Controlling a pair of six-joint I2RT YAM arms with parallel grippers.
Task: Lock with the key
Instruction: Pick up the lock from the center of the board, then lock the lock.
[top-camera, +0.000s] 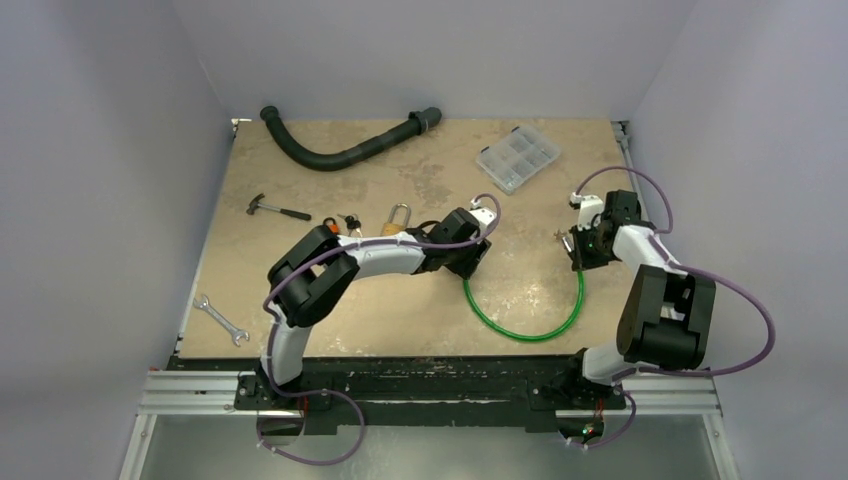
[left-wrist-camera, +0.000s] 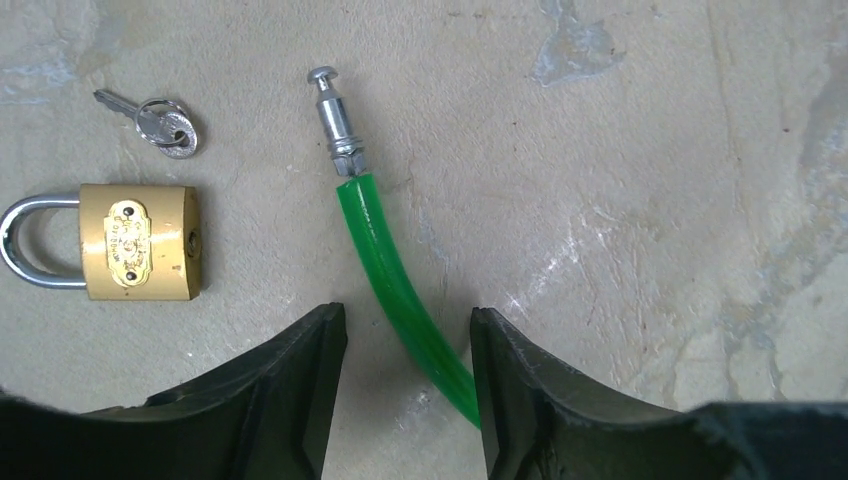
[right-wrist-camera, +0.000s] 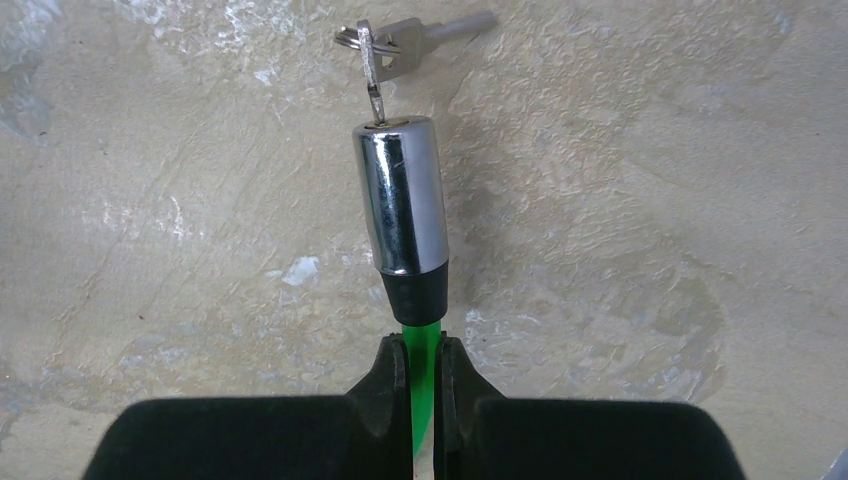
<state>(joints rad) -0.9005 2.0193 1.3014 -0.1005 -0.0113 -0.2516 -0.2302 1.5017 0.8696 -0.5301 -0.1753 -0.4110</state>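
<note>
A green cable lock (top-camera: 520, 335) lies in a loop on the table between my arms. My left gripper (left-wrist-camera: 408, 320) is open, with its fingers on either side of the cable (left-wrist-camera: 385, 270) a short way behind its bare metal pin end (left-wrist-camera: 337, 120). My right gripper (right-wrist-camera: 424, 345) is shut on the cable just behind the chrome lock cylinder (right-wrist-camera: 402, 195). A key (right-wrist-camera: 372, 70) sits in the cylinder's end face, with a ring and a second key (right-wrist-camera: 440, 30) attached. In the top view the left gripper (top-camera: 470, 262) is at mid-table and the right gripper (top-camera: 578, 245) is to its right.
A brass padlock (left-wrist-camera: 140, 242) and a small key set (left-wrist-camera: 160, 120) lie left of the pin end. The padlock (top-camera: 397, 222), a hammer (top-camera: 277, 208), a wrench (top-camera: 222, 319), a black hose (top-camera: 340, 150) and a clear organiser box (top-camera: 517, 158) lie around the table.
</note>
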